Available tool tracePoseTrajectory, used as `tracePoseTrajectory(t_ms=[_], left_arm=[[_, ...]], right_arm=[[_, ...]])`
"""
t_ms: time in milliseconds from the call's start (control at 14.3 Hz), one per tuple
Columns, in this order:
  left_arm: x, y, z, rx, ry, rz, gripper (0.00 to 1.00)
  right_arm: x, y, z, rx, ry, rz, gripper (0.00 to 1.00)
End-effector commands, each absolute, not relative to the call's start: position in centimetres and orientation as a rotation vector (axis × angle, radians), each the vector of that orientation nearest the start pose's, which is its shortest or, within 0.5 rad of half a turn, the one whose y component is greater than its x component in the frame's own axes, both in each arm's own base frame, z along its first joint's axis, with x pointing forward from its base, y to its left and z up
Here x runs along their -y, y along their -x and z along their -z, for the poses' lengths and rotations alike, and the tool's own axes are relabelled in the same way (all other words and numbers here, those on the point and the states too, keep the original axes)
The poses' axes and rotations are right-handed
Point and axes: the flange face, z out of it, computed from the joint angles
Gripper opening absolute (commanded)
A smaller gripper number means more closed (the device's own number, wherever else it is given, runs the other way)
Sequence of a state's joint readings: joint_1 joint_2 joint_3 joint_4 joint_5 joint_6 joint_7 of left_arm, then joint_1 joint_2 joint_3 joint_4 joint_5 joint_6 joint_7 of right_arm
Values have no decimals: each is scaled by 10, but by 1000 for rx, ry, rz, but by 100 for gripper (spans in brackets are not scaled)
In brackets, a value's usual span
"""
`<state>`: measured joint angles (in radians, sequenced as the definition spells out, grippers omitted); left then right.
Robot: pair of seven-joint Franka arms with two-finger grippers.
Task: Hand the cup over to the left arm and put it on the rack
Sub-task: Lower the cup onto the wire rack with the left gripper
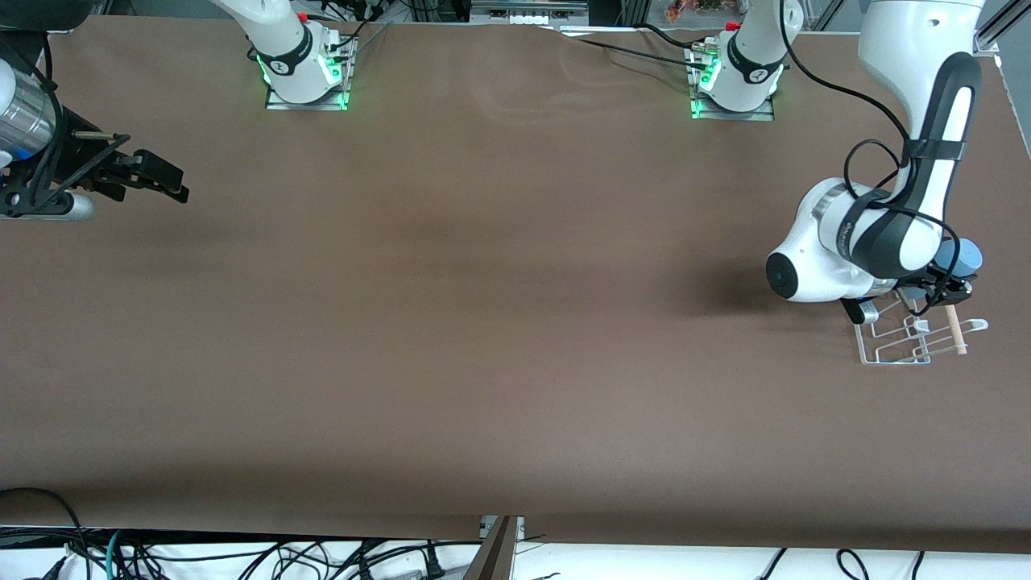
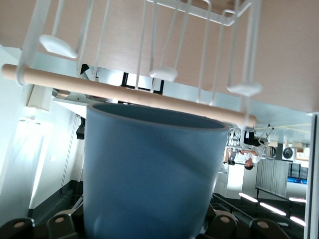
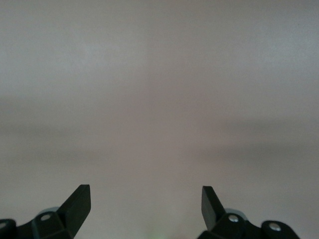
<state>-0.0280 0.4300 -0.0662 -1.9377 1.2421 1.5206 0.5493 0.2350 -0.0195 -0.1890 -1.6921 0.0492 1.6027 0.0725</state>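
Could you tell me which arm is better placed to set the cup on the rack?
The left. Its gripper already holds the cup right over the rack. The right gripper is open and empty, waiting over bare table at the right arm's end.

Two big glossy white jointed arms (image 1: 910, 161) with dark grey round joint caps; looping black cables (image 1: 866, 153); green-lit bases (image 1: 306, 80); black two-finger grippers (image 3: 145, 204) with small silver screws.
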Motion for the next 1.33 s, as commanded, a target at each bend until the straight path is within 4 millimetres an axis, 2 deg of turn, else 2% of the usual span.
tracePoseTrajectory(t_ms=[0,209,558,767,907,977,1047,1116,1256], left_arm=[[-54,-567,-280,-1069,1572,-1058,0],[-75,-571,-278,-1080,1573,-1028,0],[-73,-561,-260,-1061,1586,-997,0],[-72,-563,-253,-1075,1575,-972,0],[-76,-562,-250,-1074,1580,-977,0],[-76,-562,-248,-1065,1584,-972,17],[-76,-562,-248,-1050,1591,-961,90],[-76,-562,-247,-1047,1592,-959,100],[-76,-563,-247,-1044,1594,-955,100]], right_arm=[[-25,-543,-586,-19,3109,-111,99],[-23,-545,-582,-20,3128,-121,99],[-24,-547,-581,19,3163,-125,99],[-23,-548,-579,136,3164,-131,99],[-23,-551,-575,133,3159,-136,99],[-24,-551,-574,118,3156,-143,99],[-23,-553,-576,115,3154,-135,99],[-23,-557,-576,115,3157,-133,99],[-28,-560,-581,139,3158,-116,99]])
